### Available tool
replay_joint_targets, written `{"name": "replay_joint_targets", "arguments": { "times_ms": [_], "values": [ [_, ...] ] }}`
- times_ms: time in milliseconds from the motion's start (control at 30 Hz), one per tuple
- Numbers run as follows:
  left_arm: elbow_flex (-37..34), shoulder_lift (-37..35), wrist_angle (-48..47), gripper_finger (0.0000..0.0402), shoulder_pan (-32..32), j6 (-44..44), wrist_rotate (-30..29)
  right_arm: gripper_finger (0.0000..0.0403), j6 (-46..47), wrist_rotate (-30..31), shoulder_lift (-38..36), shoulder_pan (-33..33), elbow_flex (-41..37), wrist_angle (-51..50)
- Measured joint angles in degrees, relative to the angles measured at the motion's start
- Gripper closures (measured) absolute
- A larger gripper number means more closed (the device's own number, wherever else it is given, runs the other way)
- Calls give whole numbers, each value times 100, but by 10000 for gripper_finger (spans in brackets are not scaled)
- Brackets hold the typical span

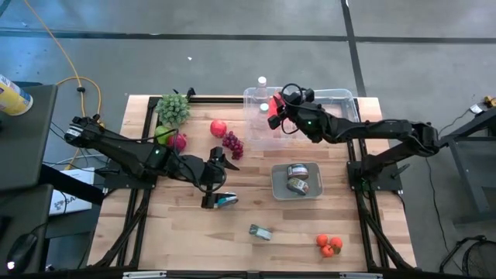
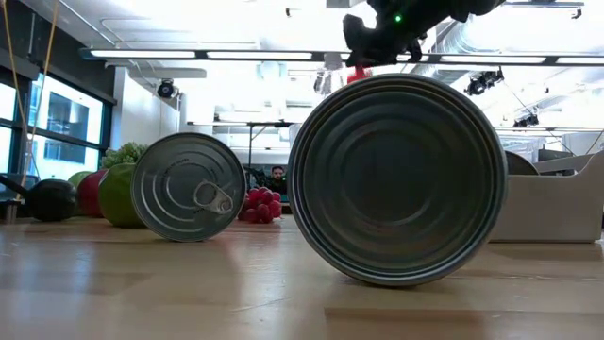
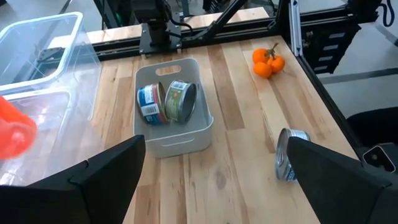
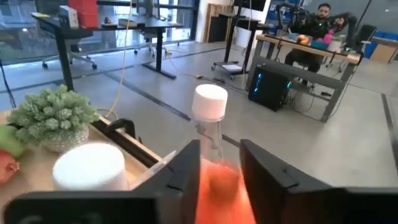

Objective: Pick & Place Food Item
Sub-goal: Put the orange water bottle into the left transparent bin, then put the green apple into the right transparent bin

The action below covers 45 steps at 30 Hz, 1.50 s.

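Observation:
My right gripper (image 1: 277, 116) hovers over the clear plastic bin (image 1: 333, 97) at the table's far edge, shut on a red food item (image 4: 217, 186), which also shows in the low view as the red item (image 2: 359, 76). My left gripper (image 3: 217, 180) is open mid-table and points toward the grey tray (image 3: 202, 127), which holds two cans lying in it. One loose can (image 1: 225, 200) lies on its side just on the near side of the left gripper (image 1: 215, 180). Another can (image 1: 261, 232) lies closer to the near edge. My right gripper pinches the red food item (image 4: 219, 177) between its two fingers (image 4: 180, 168), and the item fills the gap between them. It is lifted clear, above the clear bin. Which part of it the fingers hold cannot be told.
On the left and far side of the table are leafy greens (image 1: 173, 108), a green and a red fruit (image 1: 169, 137), a red fruit (image 1: 218, 128) and grapes (image 1: 232, 144). Oranges (image 1: 329, 244) lie near the near right corner. White-capped bottles (image 4: 210, 102) stand in the bin. A person sits in the room behind.

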Motion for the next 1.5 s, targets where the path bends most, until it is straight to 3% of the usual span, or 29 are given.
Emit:
{"name": "replay_joint_targets", "arguments": {
  "times_ms": [300, 600, 667, 867, 933, 1233, 1500],
  "values": [
    [0, 0, 2, 18, 0, -40, 0, 180, -43, 219, 0, 4, 0, 21],
    [0, 0, -55, 18, 2, -40, -2, 149, -554, 271, -307, 439, 0, 125],
    [0, 0, -142, 18, 2, -104, -4, 149, -832, 550, -479, 644, 0, 106],
    [0, 2, -623, 18, 2, -624, -13, 148, -1639, 2159, -981, 1577, 0, -76],
    [0, 2, -722, 18, 2, -627, -9, 148, -1695, 2373, -1150, 1994, 2, -216],
    [-2, 2, -1052, 18, 2, -643, 631, 148, -1136, 1723, -1290, 3868, 2, -531],
    [-39, 2, -2531, 18, 18, -1396, 633, 148, -234, 1078, -859, 4817, 1, -928]
  ]
}}
